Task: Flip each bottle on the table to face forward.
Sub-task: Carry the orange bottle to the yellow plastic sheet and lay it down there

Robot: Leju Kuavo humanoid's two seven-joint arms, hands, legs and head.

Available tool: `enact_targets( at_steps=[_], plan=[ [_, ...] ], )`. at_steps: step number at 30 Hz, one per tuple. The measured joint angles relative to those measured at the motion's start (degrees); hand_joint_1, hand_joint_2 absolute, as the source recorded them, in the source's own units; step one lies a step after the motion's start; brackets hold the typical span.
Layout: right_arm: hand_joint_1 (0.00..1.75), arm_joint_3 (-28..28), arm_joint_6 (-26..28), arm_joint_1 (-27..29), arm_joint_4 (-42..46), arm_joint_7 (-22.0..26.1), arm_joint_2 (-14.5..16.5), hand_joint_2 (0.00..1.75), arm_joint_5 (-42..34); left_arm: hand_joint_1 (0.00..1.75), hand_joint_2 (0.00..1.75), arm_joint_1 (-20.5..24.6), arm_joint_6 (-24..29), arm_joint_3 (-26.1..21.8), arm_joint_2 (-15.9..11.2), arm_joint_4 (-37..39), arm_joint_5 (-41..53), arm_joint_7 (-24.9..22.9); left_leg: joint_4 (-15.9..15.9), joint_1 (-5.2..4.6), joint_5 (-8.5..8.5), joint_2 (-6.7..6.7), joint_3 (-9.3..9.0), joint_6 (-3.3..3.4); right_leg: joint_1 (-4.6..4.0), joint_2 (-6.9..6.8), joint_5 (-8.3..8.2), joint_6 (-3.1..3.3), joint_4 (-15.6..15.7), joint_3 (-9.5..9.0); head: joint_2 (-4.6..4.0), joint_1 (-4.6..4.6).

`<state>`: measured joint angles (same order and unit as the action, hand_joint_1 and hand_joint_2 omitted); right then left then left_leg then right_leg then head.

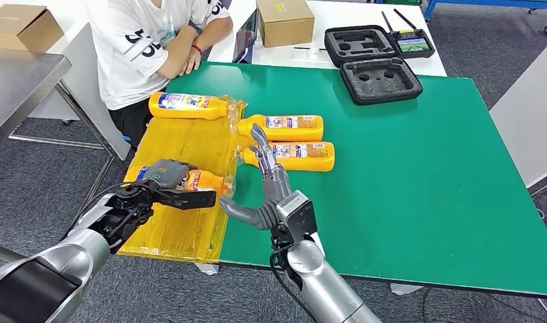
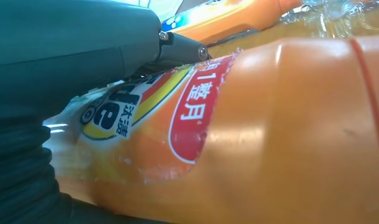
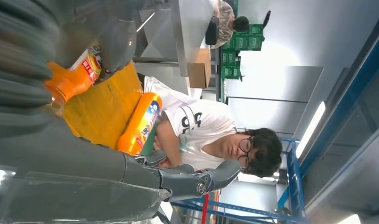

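Four orange bottles lie on their sides at the left end of the green surface (image 1: 405, 175), on or at the edge of a yellow plastic sheet (image 1: 183, 222). Near bottle (image 1: 202, 180): on the sheet, closest to the robot, gripped around its labelled body by the left hand (image 1: 164, 182), fingers wrapped over it. Far bottle (image 1: 188, 105): at the sheet's back edge, just in front of a seated person (image 1: 149, 47). Two middle bottles, upper (image 1: 284, 127) and lower (image 1: 299, 156), lie parallel and just beside each other on the green.

Right hand (image 1: 265, 185): raised upright between the near bottle and the middle pair, fingers spread apart, holding nothing; its fingertips overlap the lower middle bottle's neck end as seen from the head.

Beyond: one open black foam case (image 1: 381, 81) (image 1: 358, 44), one controller with screen (image 1: 412, 44), two cardboard boxes (image 1: 284, 20) (image 1: 21, 28).
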<state>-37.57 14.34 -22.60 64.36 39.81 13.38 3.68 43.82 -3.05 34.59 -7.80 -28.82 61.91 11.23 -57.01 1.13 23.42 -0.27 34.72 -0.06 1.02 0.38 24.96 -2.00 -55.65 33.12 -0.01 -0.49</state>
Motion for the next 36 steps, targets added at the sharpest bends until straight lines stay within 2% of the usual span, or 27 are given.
enact_targets(
  at_steps=[3, 4, 6, 10, 23, 27, 30, 32, 33, 34, 36],
  plan=[
    [0.00, -0.10, -0.19, -0.14, -0.62, 0.02, 0.03, 1.75, -0.19, 0.34, 1.75, 0.25, -1.41, 0.28, -0.01, 0.35, 0.02, 1.00, 0.00, 0.00, 0.00, 0.00, -0.03, 0.00, 0.00, 0.00, 0.00, 0.00, 0.00, -0.04, 0.01, -0.01],
    [0.00, -0.13, -0.28, -0.16, -0.79, 0.02, 0.04, 1.75, -0.22, 0.08, 1.75, 0.33, -1.93, 0.29, -0.02, 0.44, -0.25, 1.52, 0.00, 0.00, 0.00, 0.00, -0.04, 0.00, 0.00, 0.00, 0.00, 0.00, 0.00, -0.05, 0.01, 0.00],
    [0.00, -0.15, -0.39, -0.18, -1.09, 0.02, 0.04, 1.75, -0.29, 0.00, 1.75, 0.43, -3.11, 0.28, -0.07, 0.59, -1.32, 2.92, 0.00, 0.00, 0.00, -0.01, -0.07, 0.00, 0.00, 0.00, 0.00, 0.00, 0.00, -0.08, 0.01, -0.01],
    [0.00, -0.17, -0.50, -0.23, -1.65, 0.04, 0.04, 1.75, -0.38, 0.00, 0.00, 0.44, -5.84, -0.26, -0.16, 0.85, -4.81, 6.96, 0.01, 0.00, 0.00, -0.02, -0.09, 0.00, 0.00, -0.01, 0.00, 0.00, 0.00, -0.12, 0.00, 0.00],
    [0.00, -0.20, -1.21, -0.47, -3.15, -0.24, 0.08, 1.75, -0.31, 0.00, 0.00, 0.24, -13.21, -3.27, -0.17, 0.32, -15.53, 14.97, 0.01, -0.01, 0.00, -0.06, -0.19, 0.00, 0.02, -0.07, 0.00, 0.00, 0.00, -0.25, 0.00, 0.01],
    [0.00, -0.20, -1.21, -0.47, -3.62, -0.78, 0.17, 1.75, -0.04, 0.00, 0.00, -0.25, -18.08, -5.83, -0.05, -0.26, -22.89, 17.74, 0.01, -0.01, -0.01, -0.05, -0.21, 0.00, 0.02, -0.07, 0.00, 0.00, 0.00, -0.25, 0.01, 0.00],
    [0.00, -0.26, -1.16, -0.49, -4.04, -1.22, 0.24, 1.75, 0.38, 0.00, 0.00, -1.35, -21.16, -9.10, 0.55, -1.17, -30.22, 18.01, 0.00, -0.01, -0.01, -0.05, -0.21, 0.00, 0.02, -0.06, 0.00, 0.00, 0.00, -0.24, 0.01, 0.00],
    [0.00, -0.39, -1.10, -0.49, -4.29, -1.42, 0.32, 1.75, 0.66, 0.00, 0.00, -2.29, -19.13, -11.33, 1.30, -2.05, -33.87, 17.51, 0.00, -0.01, -0.01, -0.05, -0.21, 0.00, 0.02, -0.06, 0.00, 0.00, 0.01, -0.23, 0.01, 0.00],
    [0.00, -0.46, -1.09, -0.48, -4.36, -1.49, 0.35, 1.75, 0.79, 0.00, 0.00, -2.79, -16.34, -12.32, 1.73, -2.55, -34.87, 17.45, 0.00, -0.01, -0.01, -0.04, -0.21, 0.00, 0.02, -0.05, 0.00, 0.00, 0.01, -0.21, 0.01, 0.00],
    [0.00, -0.53, -1.09, -0.47, -4.39, -1.61, 0.38, 1.75, 0.97, 0.00, 0.00, -3.36, -11.88, -13.27, 2.21, -3.15, -35.27, 17.66, 0.00, -0.01, 0.00, -0.03, -0.20, 0.00, 0.02, -0.05, 0.00, 0.00, 0.01, -0.19, 0.01, 0.01],
    [0.00, -0.62, -1.14, -0.38, -4.40, -1.94, 0.43, 1.75, 1.47, 0.00, 0.00, -4.33, 0.34, -14.74, 3.20, -4.55, -34.54, 18.68, -0.01, -0.01, 0.00, -0.02, -0.17, 0.00, 0.01, -0.04, 0.00, -0.01, 0.01, -0.15, 0.01, 0.00]
  ],
)
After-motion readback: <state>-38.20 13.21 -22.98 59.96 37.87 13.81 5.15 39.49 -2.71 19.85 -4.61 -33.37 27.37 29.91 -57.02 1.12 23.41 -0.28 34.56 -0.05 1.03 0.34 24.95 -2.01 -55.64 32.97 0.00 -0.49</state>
